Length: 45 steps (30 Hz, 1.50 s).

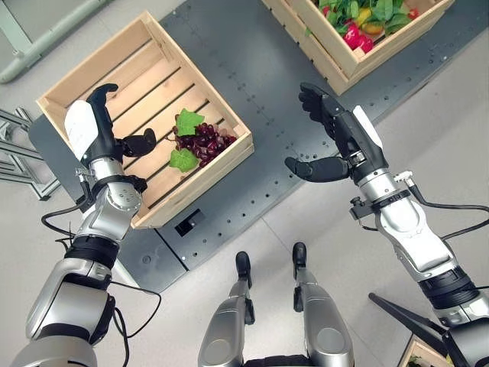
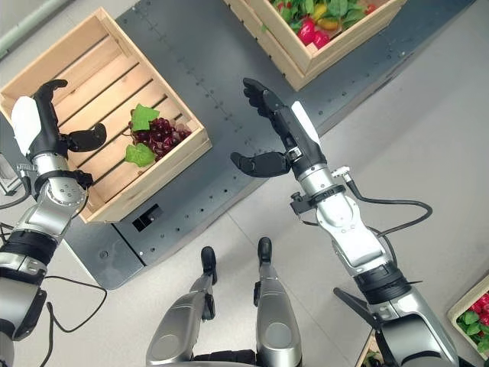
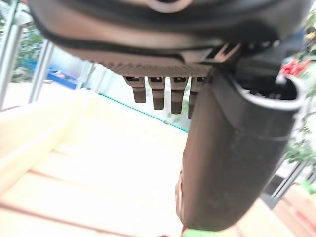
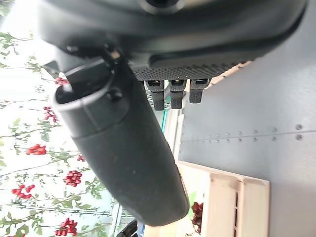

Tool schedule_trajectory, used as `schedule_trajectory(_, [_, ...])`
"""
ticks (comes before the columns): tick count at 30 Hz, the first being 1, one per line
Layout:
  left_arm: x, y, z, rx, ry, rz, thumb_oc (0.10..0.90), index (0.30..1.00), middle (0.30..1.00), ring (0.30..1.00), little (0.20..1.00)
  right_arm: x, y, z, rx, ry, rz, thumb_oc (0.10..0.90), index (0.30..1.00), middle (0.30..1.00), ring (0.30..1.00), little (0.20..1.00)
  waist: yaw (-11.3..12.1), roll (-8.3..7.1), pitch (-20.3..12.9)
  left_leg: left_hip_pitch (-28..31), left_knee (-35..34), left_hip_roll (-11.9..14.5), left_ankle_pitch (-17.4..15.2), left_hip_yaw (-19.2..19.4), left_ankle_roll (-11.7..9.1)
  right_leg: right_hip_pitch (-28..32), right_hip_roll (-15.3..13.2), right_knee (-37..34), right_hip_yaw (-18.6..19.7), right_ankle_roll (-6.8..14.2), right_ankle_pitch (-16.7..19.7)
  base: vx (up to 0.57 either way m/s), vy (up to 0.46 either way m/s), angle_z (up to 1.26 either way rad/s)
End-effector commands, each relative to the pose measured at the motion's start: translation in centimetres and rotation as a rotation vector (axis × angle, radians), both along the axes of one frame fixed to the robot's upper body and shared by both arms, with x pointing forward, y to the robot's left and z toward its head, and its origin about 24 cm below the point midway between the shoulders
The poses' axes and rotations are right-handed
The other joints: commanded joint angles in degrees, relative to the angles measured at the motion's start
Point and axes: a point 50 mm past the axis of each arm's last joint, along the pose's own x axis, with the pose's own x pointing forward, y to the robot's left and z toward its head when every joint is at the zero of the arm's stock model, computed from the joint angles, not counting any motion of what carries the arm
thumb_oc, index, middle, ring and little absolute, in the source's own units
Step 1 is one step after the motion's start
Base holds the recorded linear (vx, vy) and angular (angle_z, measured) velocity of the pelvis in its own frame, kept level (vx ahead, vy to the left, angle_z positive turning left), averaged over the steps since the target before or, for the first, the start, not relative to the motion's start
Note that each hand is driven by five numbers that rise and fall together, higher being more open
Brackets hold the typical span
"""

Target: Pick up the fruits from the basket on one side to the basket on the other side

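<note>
A wooden crate (image 1: 92,73) stood on the left side of a dark grey platform (image 1: 252,84), and inside it, near its right corner, lay a bunch of dark red grapes (image 1: 205,141) with two green leaves. The left hand (image 1: 95,126) hovered above the near left part of this crate, with its fingers straight and its thumb spread toward the grapes, but not touching them; it held nothing. The slatted floor of the crate showed under this hand in the left wrist view. A second wooden crate (image 1: 336,69) stood at the far right of the platform and contained red, yellow and green produce (image 1: 359,27). The right hand (image 1: 332,130) was over the bare platform between the two crates, nearer to the second one, also released, with fingers extended and thumb held apart, and it carried nothing. Both hands were well apart from each other.
</note>
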Motion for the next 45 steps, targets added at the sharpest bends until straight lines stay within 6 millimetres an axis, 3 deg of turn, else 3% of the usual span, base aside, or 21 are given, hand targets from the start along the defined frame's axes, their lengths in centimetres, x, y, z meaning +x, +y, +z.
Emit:
schedule_trajectory(1, [0.6,0.2,6.3,0.085,-0.212,0.060,0.800,0.900,0.900,0.900,0.900,-1.2,0.9,5.3,0.063,-0.251,0.061,0.800,0.900,0.900,0.900,0.900,-0.16,-2.16,-1.36,-3.10,9.71,-1.86,-6.82,1.61,0.23,-2.42,-1.37,8.46,1.13,-1.10,-4.97,-0.01,-0.007,0.03])
schedule_trajectory(15, [1.5,-0.1,6.2,0.297,-0.078,0.107,0.800,0.900,0.900,0.900,0.900,-1.1,0.7,5.1,0.088,-0.277,0.036,0.800,0.900,0.900,0.900,0.900,-0.18,-4.47,-0.53,-9.50,11.51,-1.35,-5.94,1.50,0.17,-8.38,-0.30,9.64,0.69,-1.21,-4.08,0.00,-0.005,0.01])
schedule_trajectory(21, [2.0,0.0,4.7,0.385,0.091,0.077,0.800,0.900,0.900,0.900,0.900,-1.1,0.6,5.2,0.093,-0.285,0.042,0.800,0.900,0.900,0.900,0.900,-0.21,-4.55,-0.53,-10.58,11.75,-1.30,-5.71,1.32,0.04,-9.41,-0.19,10.03,0.31,-1.20,-4.02,0.00,0.000,0.00])
schedule_trajectory(26, [2.4,-0.4,2.0,0.313,0.296,-0.033,0.800,0.900,0.900,0.900,0.900,-1.3,0.9,5.3,0.091,-0.295,0.046,0.800,0.900,0.900,0.900,0.900,-0.20,-4.32,-0.53,-10.66,11.62,-1.21,-5.63,1.10,0.08,-9.54,-0.14,10.02,0.13,-1.22,-4.10,0.00,0.000,0.00])
schedule_trajectory(34, [2.5,-2.2,-0.7,0.184,0.439,-0.256,0.800,0.900,0.900,0.900,0.900,-1.7,0.4,5.4,0.101,-0.301,0.043,0.800,0.900,0.900,0.900,0.900,-0.14,-3.60,-0.53,-9.32,11.42,-1.18,-5.97,1.07,0.16,-8.31,-0.44,10.01,-0.23,-1.12,-4.49,0.00,0.000,0.00])
schedule_trajectory(39, [2.0,-4.0,-2.1,0.083,0.445,-0.411,0.800,0.900,0.900,0.900,0.900,-2.0,0.2,5.3,0.106,-0.305,0.043,0.800,0.900,0.900,0.900,0.900,0.13,-2.99,-0.53,-8.14,10.85,-1.30,-6.12,1.02,0.35,-7.27,-0.61,9.57,-0.34,-0.94,-4.46,0.00,0.000,0.00])
schedule_trajectory(45, [1.2,-5.7,-2.2,0.016,0.384,-0.527,0.800,0.900,0.900,0.900,0.900,-2.3,-0.2,5.1,0.125,-0.311,0.025,0.800,0.900,0.900,0.900,0.900,0.93,-2.68,-0.53,-7.16,10.48,-1.47,-6.40,0.79,0.57,-6.19,-0.74,9.26,-0.69,-0.86,-4.63,0.00,-0.005,0.00])
